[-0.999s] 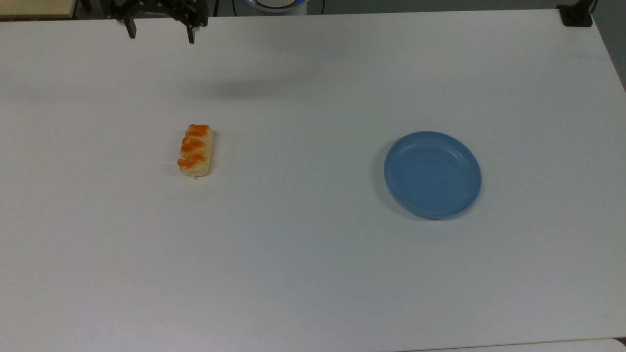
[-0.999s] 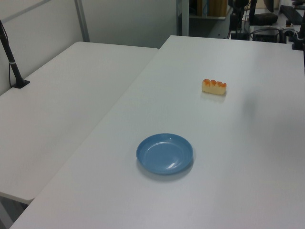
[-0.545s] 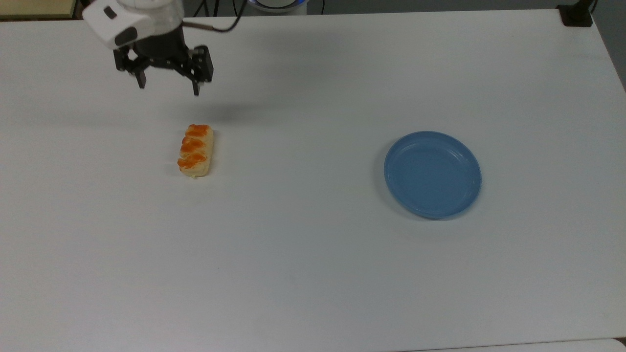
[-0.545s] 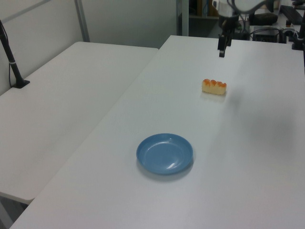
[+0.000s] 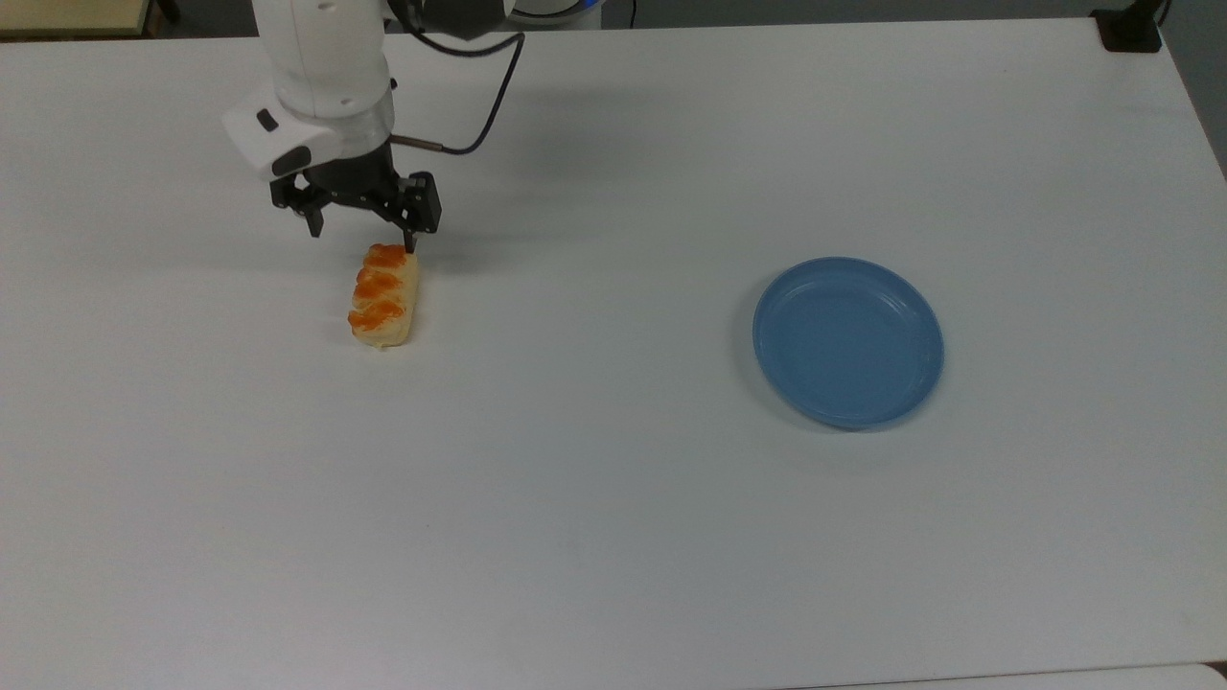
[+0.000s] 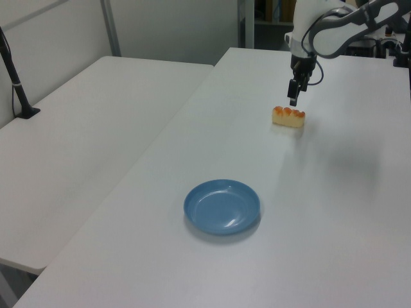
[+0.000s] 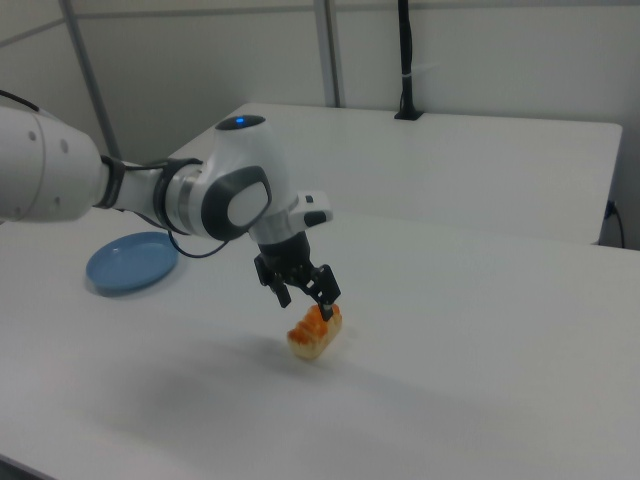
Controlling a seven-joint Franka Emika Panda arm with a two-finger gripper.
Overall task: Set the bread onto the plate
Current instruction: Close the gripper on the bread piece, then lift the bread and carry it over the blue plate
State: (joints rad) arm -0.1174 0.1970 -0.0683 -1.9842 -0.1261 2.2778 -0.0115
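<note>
Top view shows the end effector (image 5: pixel 362 234) spread wide and empty just above the far end of the bread (image 5: pixel 383 295), apparently lining up to straddle it, while the plate (image 5: pixel 848 341) waits well apart on the desk (image 5: pixel 613 537).
</note>
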